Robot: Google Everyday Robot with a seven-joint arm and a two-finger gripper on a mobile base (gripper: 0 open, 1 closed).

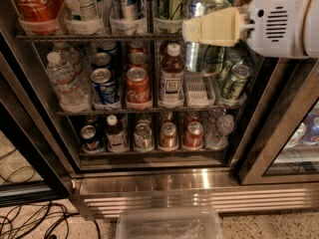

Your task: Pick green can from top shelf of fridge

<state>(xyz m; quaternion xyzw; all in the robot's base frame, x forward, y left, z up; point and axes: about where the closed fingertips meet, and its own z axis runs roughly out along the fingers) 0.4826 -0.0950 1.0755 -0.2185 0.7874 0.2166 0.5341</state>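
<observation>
My gripper [199,29], cream fingers on a white wrist, is at the upper right in front of the fridge [189,183]. It is shut on the green can [204,59], a tall silvery-green can held upright in front of the top shelf [75,36] at its right end. One finger crosses the can's front; the other is hidden behind it. A similar streaked green can [172,4] stands in a clear cup on the top shelf, just left of the held one.
Two shorter dark-green cans [234,81] stand on the middle rack below the gripper. A Coca-Cola can [32,4] is at top left. The open door frame [30,148] is at left and a glass door [279,133] at right. A clear plastic bin [169,223] and cables [30,218] lie on the floor.
</observation>
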